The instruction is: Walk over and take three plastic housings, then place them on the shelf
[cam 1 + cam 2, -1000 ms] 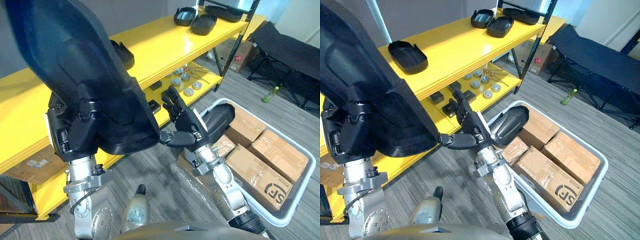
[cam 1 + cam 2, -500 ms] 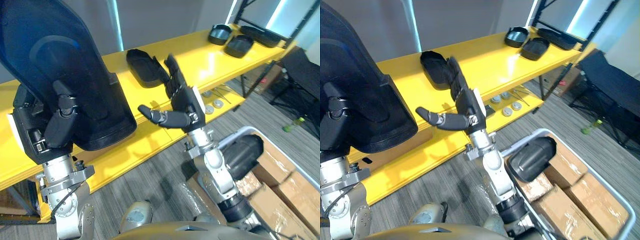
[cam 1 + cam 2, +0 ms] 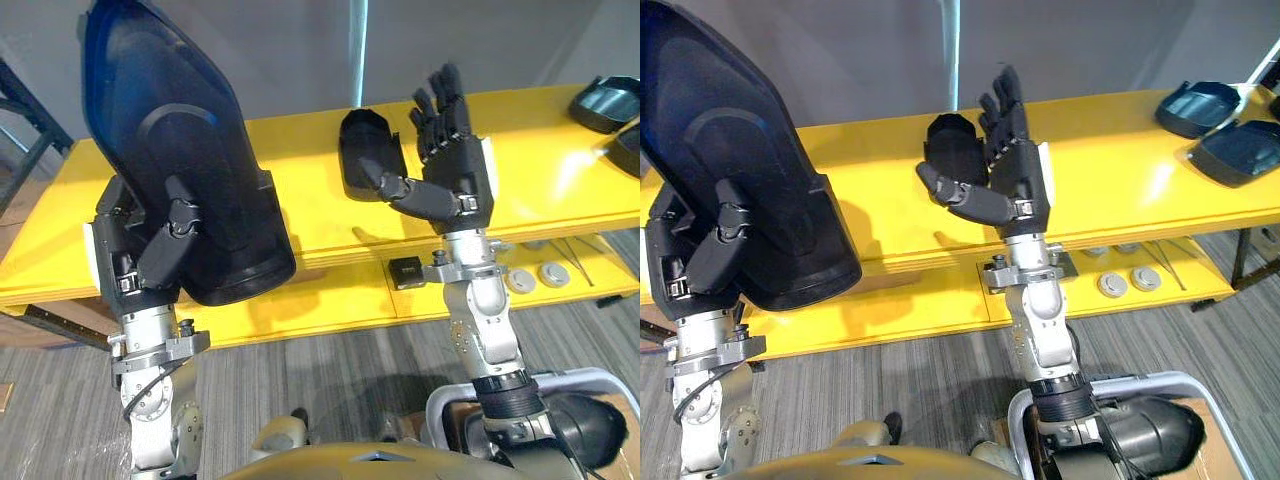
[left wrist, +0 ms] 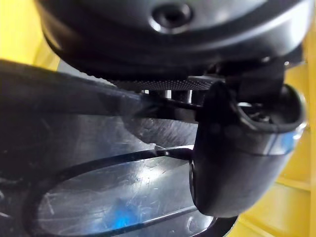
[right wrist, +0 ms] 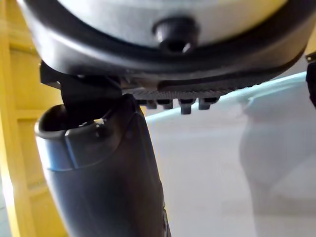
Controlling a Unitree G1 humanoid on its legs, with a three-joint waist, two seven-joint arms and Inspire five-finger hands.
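Note:
A large black plastic housing [image 3: 170, 150] stands upright at the left, above the yellow shelf [image 3: 300, 215]. My left hand [image 3: 150, 255] is shut on its lower part, and the thumb [image 4: 237, 158] presses on the housing's glossy face [image 4: 98, 197]. My right hand [image 3: 1015, 175] is raised in front of the shelf, open, with straight fingers and nothing in it; its thumb [image 5: 98, 173] stands free. Just behind it a second black housing [image 3: 952, 150] lies on the top shelf board. Two more housings [image 3: 1205, 100] [image 3: 1240, 150] lie at the shelf's far right.
The lower shelf board holds a small black box [image 3: 405, 272], round metal parts [image 3: 1115, 285] and thin rods [image 3: 575, 272]. A white bin [image 3: 1120, 385] at the lower right holds another dark housing [image 3: 1150, 430]. Grey carpet lies before the shelf.
The camera has swung to face the shelf squarely, so the bin slid to the lower right. My right hand rose from beside the bin to shelf height, still open. The left hand keeps the housing.

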